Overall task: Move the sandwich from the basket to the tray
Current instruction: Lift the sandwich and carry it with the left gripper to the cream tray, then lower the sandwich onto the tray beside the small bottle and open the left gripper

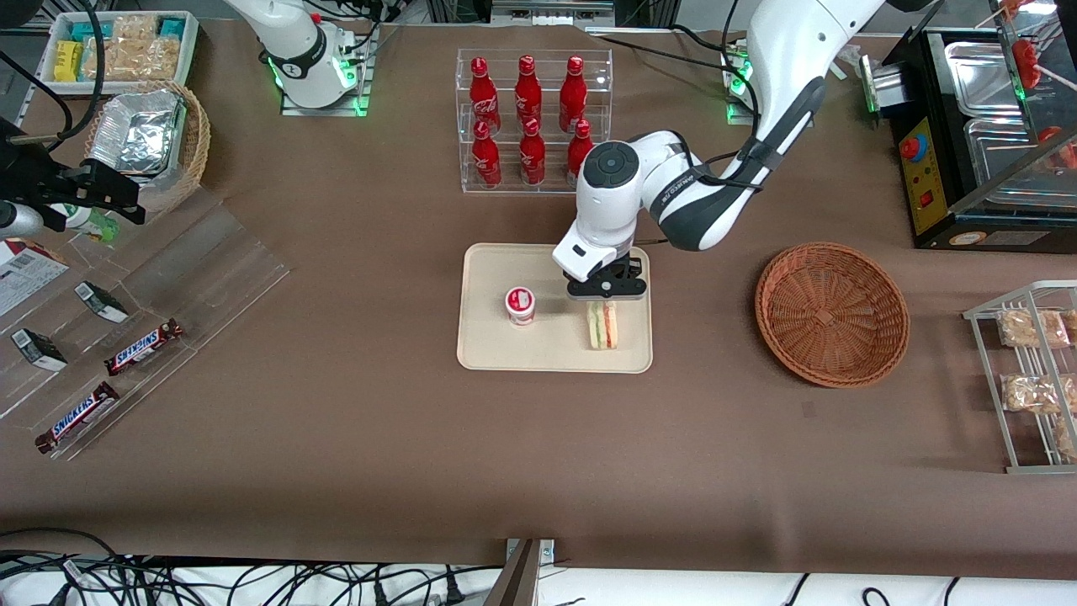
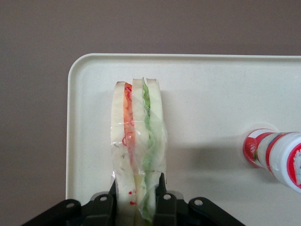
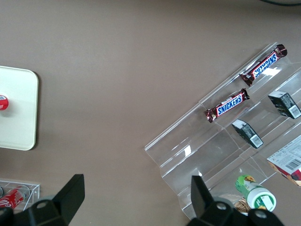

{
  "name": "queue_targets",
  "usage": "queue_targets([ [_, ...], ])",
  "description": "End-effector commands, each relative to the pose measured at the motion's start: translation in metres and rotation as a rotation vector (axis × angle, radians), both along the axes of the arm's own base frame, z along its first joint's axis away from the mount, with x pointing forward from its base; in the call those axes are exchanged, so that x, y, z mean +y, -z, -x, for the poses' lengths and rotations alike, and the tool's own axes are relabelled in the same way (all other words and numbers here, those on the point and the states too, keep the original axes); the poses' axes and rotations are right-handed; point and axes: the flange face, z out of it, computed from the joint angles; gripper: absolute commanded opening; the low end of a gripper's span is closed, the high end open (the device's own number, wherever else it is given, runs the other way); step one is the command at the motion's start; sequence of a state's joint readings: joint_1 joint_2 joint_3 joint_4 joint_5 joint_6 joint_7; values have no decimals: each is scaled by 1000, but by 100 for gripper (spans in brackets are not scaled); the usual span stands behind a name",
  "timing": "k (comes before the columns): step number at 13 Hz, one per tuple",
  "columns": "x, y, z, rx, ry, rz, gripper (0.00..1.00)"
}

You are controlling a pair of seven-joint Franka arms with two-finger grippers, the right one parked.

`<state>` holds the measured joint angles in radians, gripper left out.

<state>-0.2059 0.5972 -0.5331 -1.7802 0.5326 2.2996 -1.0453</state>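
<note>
Over tray [image 1: 496, 345], gripper [image 1: 602, 305] lowered, apparently clamping sandwich [image 2: 138, 141]

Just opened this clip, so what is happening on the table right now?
The left arm's gripper is down over the tray, its fingers closed on the wrapped sandwich. The sandwich stands on edge on the tray, beside a small red-and-white cup. The wicker basket it came from sits toward the working arm's end of the table with nothing in it. Letting go is what remains.
</note>
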Motion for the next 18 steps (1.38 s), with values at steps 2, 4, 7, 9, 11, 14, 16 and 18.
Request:
queue_targets([
  [2, -2, 5, -4, -22, 7, -12, 30],
  [4, -1, 8, -4, -19, 8, -15, 30],
  [7, -5, 12, 0, -13, 14, -16, 30],
  [9, -6, 17, 2, -4, 16, -18, 30],
  [11, -5, 21, 5, 2, 18, -23, 30],
  [14, -4, 23, 5, 7, 16, -29, 47],
  [16, -4, 22, 6, 10, 15, -32, 77],
  [18, -2, 15, 1, 0, 5, -26, 100],
])
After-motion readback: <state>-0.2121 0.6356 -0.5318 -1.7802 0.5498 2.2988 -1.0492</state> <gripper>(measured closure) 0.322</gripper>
